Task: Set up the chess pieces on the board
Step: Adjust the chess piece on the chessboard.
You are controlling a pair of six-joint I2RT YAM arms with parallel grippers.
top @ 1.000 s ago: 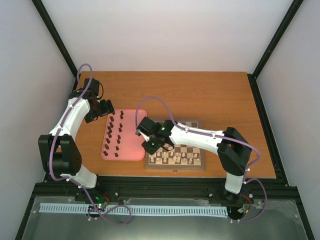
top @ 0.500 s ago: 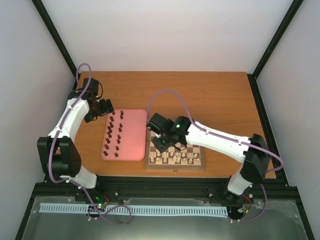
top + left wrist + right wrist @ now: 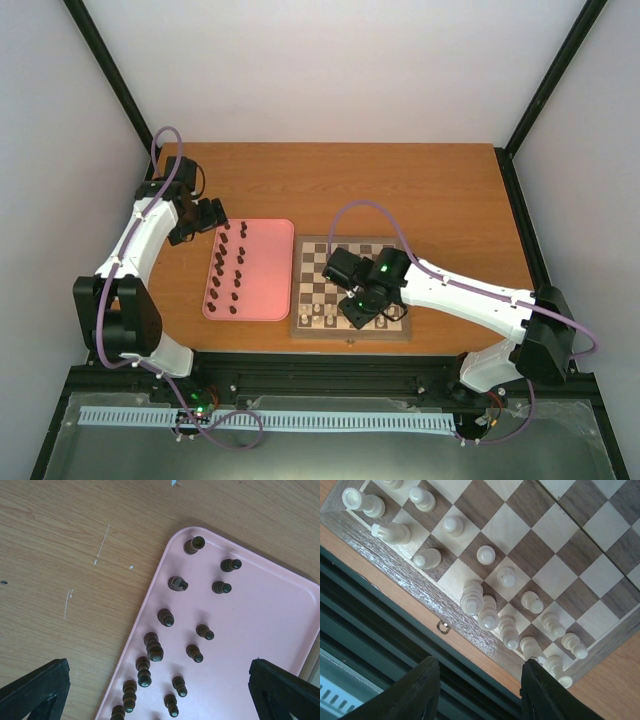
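Observation:
The board (image 3: 318, 262) lies right of centre on the table. Cream-white chess pieces (image 3: 487, 612) stand in its two rows nearest the arms, also visible as white chess pieces (image 3: 322, 317) from above. My right gripper (image 3: 362, 308) hovers over those rows at the board's near rim (image 3: 415, 577); in its wrist view the right gripper (image 3: 480, 680) is open with nothing between its fingers. Dark brown chess pieces (image 3: 155, 650) stand on a pink tray (image 3: 280, 625). My left gripper (image 3: 159, 669) hangs open above them, at the tray's far left corner (image 3: 215, 215).
The pink tray (image 3: 268, 275) sits directly left of the board, almost touching it. A small metal clasp (image 3: 443, 627) sits on the board's near side. The black frame rail (image 3: 330, 375) runs just past the table's near edge.
My right arm has swung right, from the board's left edge beside the tray to the middle of its near rows. The left arm has barely moved.

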